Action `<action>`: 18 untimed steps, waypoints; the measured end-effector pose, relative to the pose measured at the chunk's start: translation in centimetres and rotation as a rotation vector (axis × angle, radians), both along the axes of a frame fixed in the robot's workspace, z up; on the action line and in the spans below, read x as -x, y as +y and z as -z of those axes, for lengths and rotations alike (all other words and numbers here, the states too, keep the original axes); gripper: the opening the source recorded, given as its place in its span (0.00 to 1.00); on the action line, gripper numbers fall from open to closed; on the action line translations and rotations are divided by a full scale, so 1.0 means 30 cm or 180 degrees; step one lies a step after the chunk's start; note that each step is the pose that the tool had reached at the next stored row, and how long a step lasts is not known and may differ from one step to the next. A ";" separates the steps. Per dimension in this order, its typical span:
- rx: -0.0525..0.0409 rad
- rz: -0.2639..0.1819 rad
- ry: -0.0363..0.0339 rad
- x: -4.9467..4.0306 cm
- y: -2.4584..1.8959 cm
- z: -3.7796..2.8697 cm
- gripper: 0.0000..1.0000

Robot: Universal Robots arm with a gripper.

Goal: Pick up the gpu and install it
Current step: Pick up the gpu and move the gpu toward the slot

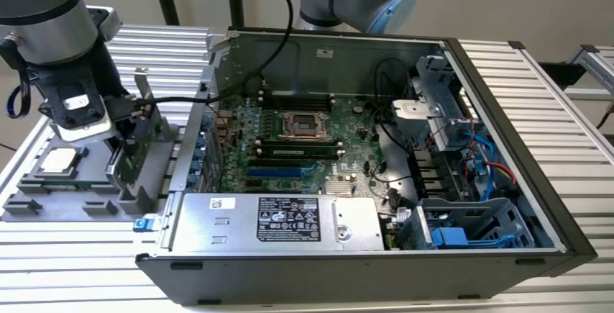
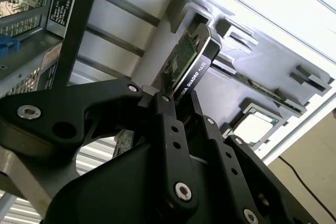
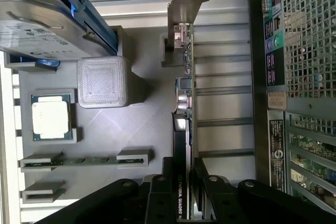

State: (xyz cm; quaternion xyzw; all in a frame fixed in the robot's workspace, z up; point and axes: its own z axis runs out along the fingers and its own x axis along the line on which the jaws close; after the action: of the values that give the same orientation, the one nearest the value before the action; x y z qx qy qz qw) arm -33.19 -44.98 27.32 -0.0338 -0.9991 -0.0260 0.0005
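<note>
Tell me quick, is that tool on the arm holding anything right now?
Tool: closed on the gpu, pinching one edge of the upright card.

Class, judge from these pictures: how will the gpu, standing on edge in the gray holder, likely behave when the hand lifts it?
Probably stiff: the gpu is a thin flat board standing straight in the gray holder. Likely light yet fragile, with bare parts along its edge. Gripped by the hand at one end, it may tilt.
</note>
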 end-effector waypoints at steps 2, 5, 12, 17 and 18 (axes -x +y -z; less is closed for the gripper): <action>0.0000 0.0000 0.0000 0.000 0.000 -0.004 0.00; 0.0000 0.0000 0.0000 0.000 0.000 -0.011 0.00; 0.0000 0.0000 0.0000 0.000 0.000 -0.027 0.00; 0.0000 0.0000 0.0000 0.000 0.000 -0.040 0.00; 0.0000 0.0000 0.0000 0.000 0.000 -0.042 0.00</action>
State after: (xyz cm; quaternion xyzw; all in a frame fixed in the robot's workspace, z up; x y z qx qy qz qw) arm -33.19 -44.98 28.59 -0.0337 -0.9991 -0.0260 0.0005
